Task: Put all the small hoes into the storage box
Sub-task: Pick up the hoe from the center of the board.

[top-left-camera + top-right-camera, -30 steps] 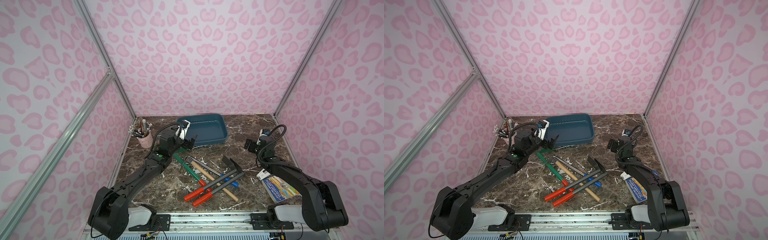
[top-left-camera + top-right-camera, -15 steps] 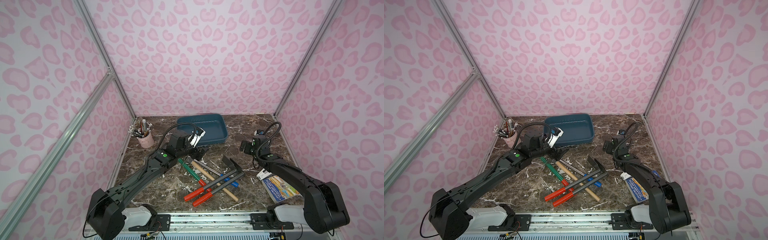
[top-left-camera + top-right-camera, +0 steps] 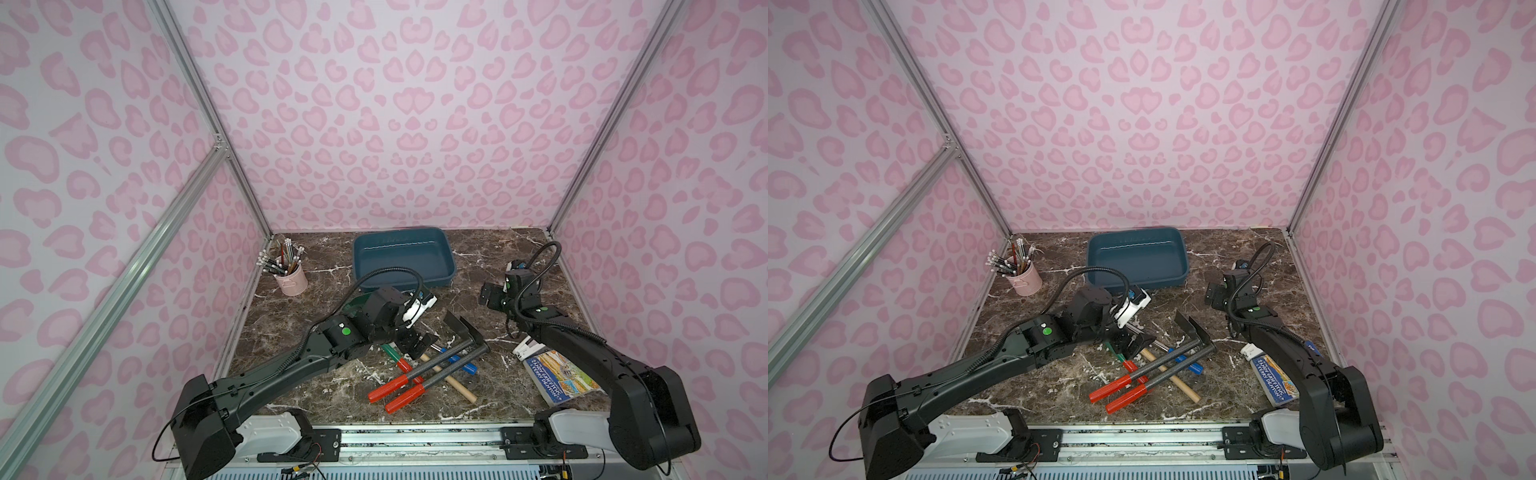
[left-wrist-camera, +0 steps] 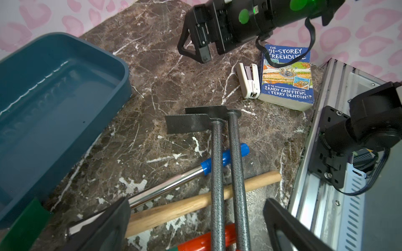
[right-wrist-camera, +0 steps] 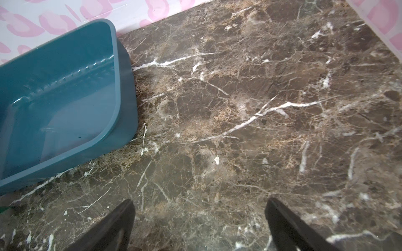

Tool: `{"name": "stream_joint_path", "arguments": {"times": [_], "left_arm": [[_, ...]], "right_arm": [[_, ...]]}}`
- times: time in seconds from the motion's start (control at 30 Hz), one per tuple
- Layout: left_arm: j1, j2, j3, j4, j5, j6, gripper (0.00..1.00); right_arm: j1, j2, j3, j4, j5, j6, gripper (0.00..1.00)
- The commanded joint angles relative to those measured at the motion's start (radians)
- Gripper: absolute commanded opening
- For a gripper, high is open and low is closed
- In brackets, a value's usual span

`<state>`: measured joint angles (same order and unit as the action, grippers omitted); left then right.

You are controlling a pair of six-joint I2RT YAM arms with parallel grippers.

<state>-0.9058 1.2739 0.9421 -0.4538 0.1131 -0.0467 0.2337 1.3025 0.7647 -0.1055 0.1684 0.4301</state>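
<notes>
The brown marble desk carries everything. At its 12 o'clock edge, against the back wall, sits the storage box: a shallow, dark teal-blue plastic tray with rounded corners and a flared rim, its glossy floor bare.

Both top views show a heap of tools between the centre and 6 o'clock, its green tool reaching up to the box's near edge. On top lie two small hoes side by side, nearly touching: one hoe and its twin. Each has a flat dark metal blade toward 2 o'clock, a speckled grey shaft and a red grip toward 8 o'clock. I cannot tell which one is smaller. Under them cross a wooden handle, a chrome shaft with a blue grip and a green-handled tool.

The left hand hangs over the heap's 10 o'clock side, released. In its wrist view the fingers stand wide on either side of the hoe shafts and grasp nothing.

The right hand hovers at 2 o'clock over bare marble, also released.

A paperback book lies at 4 o'clock with a white stapler just beside it. A pink pencil cup stands at 10 o'clock.
</notes>
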Motion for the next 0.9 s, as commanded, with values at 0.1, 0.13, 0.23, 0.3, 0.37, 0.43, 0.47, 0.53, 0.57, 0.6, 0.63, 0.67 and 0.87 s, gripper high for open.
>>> {"name": "stream_joint_path", "arguments": {"times": [0.1, 0.13, 0.23, 0.3, 0.37, 0.43, 0.47, 0.53, 0.57, 0.6, 0.63, 0.67, 0.87], "left_arm": [[-0.07, -0.033, -0.043, 0.021, -0.078, -0.104, 0.97], [-0.078, -0.04, -0.049, 0.027, -0.079, -0.113, 0.97], [-0.084, -0.041, -0.052, 0.012, -0.059, -0.138, 0.97], [-0.088, -0.024, -0.041, -0.024, -0.039, -0.146, 0.97], [-0.101, -0.005, -0.034, -0.054, -0.018, -0.15, 0.96], [-0.127, 0.013, -0.032, -0.08, -0.027, -0.155, 0.96], [-0.137, 0.021, -0.032, -0.087, -0.038, -0.159, 0.96], [-0.156, 0.037, -0.03, -0.103, -0.043, -0.172, 0.95], [-0.162, 0.045, -0.027, -0.11, -0.043, -0.176, 0.94], [-0.171, 0.053, -0.021, -0.118, -0.041, -0.184, 0.93], [-0.179, 0.06, -0.016, -0.126, -0.039, -0.191, 0.92], [-0.185, 0.065, -0.012, -0.132, -0.039, -0.197, 0.91], [-0.21, 0.099, -0.01, -0.174, -0.009, -0.227, 0.82]], "right_arm": [[0.0, 0.002, 0.019, -0.023, -0.034, -0.011, 0.98], [0.001, 0.001, 0.019, -0.023, -0.036, -0.011, 0.97], [0.001, 0.007, 0.021, -0.026, -0.038, -0.019, 0.97], [-0.001, 0.01, 0.023, -0.029, -0.043, -0.023, 0.97], [0.001, 0.016, 0.025, -0.029, -0.046, -0.024, 0.97], [0.0, 0.023, 0.028, -0.031, -0.046, -0.025, 0.97], [0.001, 0.025, 0.029, -0.033, -0.047, -0.024, 0.97], [0.0, 0.027, 0.029, -0.031, -0.05, -0.023, 0.97], [0.0, 0.029, 0.029, -0.031, -0.05, -0.023, 0.97], [-0.001, 0.03, 0.03, -0.031, -0.052, -0.024, 0.97], [-0.001, 0.032, 0.033, -0.036, -0.053, -0.025, 0.97], [-0.001, 0.033, 0.036, -0.04, -0.055, -0.024, 0.97], [-0.001, 0.034, 0.04, -0.053, -0.058, -0.018, 0.97]]}}
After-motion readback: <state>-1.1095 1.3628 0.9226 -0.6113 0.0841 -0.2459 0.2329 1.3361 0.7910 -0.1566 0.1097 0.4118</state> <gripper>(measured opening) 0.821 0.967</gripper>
